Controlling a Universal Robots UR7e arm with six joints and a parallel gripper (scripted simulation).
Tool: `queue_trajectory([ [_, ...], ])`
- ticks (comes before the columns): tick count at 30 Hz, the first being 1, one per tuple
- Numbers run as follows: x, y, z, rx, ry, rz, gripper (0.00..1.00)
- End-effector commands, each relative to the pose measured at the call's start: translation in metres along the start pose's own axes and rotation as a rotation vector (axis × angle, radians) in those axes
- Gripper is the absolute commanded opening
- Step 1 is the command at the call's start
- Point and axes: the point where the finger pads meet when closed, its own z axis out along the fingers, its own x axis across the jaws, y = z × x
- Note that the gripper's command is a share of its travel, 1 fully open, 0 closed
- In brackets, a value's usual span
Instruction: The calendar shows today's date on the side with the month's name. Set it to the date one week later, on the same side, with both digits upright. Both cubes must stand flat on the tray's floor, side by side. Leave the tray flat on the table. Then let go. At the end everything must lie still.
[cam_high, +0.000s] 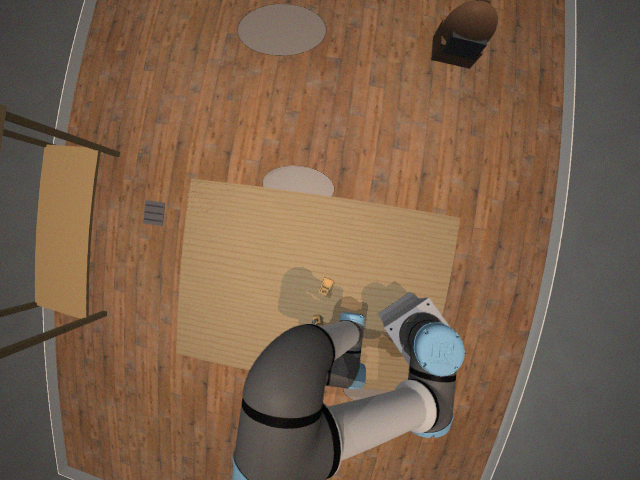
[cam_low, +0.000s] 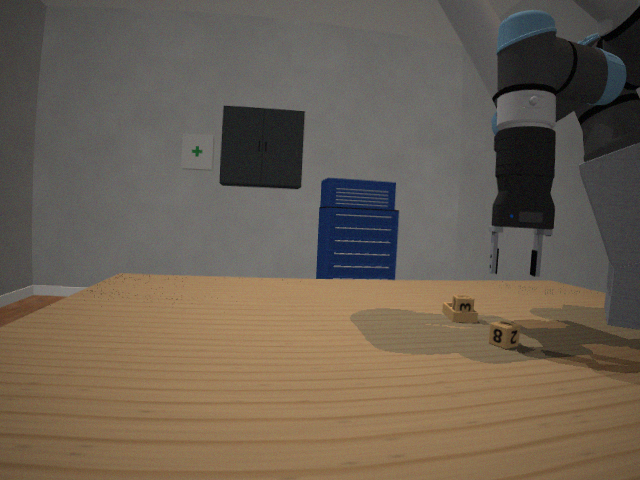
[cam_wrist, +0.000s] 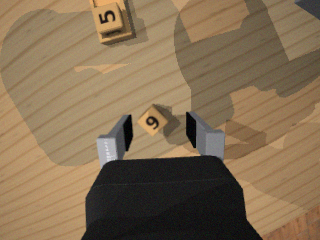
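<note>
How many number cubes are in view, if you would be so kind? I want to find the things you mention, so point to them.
2. One cube (cam_high: 325, 288) (cam_low: 463, 303) (cam_wrist: 108, 18) sits in the tray (cam_high: 328, 286) (cam_low: 463, 317) (cam_wrist: 119, 39); the other cube (cam_high: 316, 319) (cam_low: 503, 334) (cam_wrist: 152, 120) lies outside it on the table. The arm may hide more from above.

The arm is bent and reaches over the table. Its hand (cam_low: 515, 262) (cam_wrist: 159, 124) points straight down, high above the table. The two fingers are wide apart, with nothing held between them.
</note>
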Motion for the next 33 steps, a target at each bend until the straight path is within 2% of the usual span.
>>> queue_trajectory([
  [1,0.0019,-0.0019,-0.0003,-0.001,0.0,0.128,1.0],
  [15,0.0067,-0.0034,0.0009,-0.001,0.0,0.511,1.0],
  [18,0.0069,-0.0034,0.001,-0.001,0.0,0.524,1.0],
  [31,0.0097,-0.0019,0.0022,-0.001,0.0,0.898,1.0],
  [33,0.0097,-0.0019,0.0022,-0.001,0.0,0.898,1.0],
])
